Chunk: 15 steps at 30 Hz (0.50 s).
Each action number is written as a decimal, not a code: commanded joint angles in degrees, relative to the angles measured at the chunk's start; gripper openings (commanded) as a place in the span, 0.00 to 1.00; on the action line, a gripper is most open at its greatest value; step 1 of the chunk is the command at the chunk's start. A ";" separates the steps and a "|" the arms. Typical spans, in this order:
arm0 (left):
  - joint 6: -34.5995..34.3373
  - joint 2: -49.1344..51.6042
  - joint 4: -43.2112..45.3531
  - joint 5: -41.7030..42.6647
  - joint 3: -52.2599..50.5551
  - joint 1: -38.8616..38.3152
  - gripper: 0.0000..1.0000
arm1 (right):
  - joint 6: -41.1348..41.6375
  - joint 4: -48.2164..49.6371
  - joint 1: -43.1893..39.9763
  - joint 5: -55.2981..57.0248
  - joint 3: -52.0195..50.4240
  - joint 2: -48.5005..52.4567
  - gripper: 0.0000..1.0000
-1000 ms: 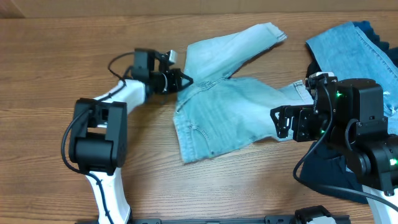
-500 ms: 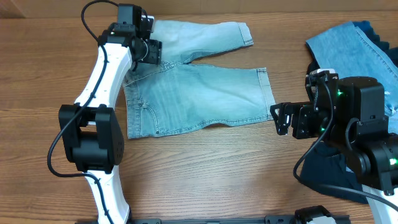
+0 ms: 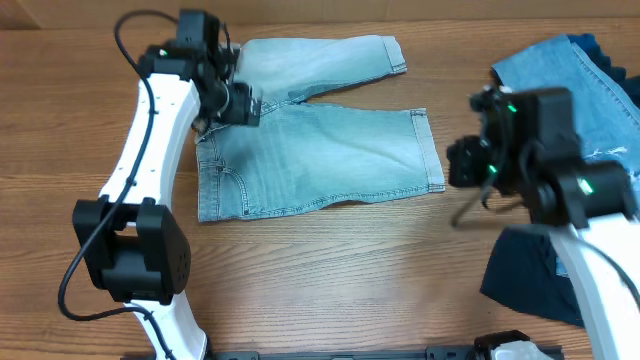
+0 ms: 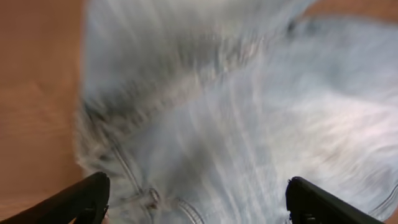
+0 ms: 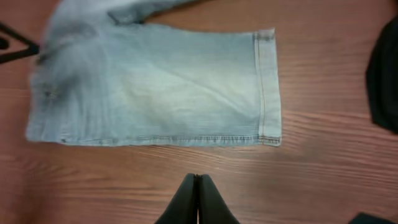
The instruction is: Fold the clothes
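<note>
Pale light-blue denim shorts [image 3: 330, 150] lie spread flat on the wooden table, waistband to the left and both legs pointing right. My left gripper [image 3: 245, 103] hovers open over the waistband end. In the left wrist view its black fingertips [image 4: 87, 196] stand wide apart above the blurred denim [image 4: 217, 112], holding nothing. My right gripper [image 3: 455, 165] hangs just right of the lower leg's hem. The right wrist view shows it [image 5: 198, 179] shut and empty over bare wood, below the hem of the shorts [image 5: 161, 87].
Medium-blue jeans [image 3: 570, 80] lie at the far right of the table. Dark navy cloth [image 3: 530, 280] lies under the right arm and shows at the right edge of the right wrist view [image 5: 382, 74]. Bare wood [image 3: 350, 270] runs along the front.
The shorts were dragged left and spread flat. My left gripper opened, let go of them and rose. My right gripper shut and its arm came down a little and moved back.
</note>
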 commanded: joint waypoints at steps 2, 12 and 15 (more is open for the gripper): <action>-2.27 -0.35 3.23 3.69 -9.31 -0.02 0.73 | -0.09 6.05 -0.28 -0.42 -0.48 12.83 0.04; -8.02 -0.35 9.88 -4.92 -19.32 -1.38 0.04 | -0.07 24.02 -2.01 2.34 -0.48 31.21 0.04; -9.51 -0.35 15.61 -4.90 -23.71 -1.60 0.04 | 0.09 27.69 -3.13 3.82 -0.48 35.04 0.04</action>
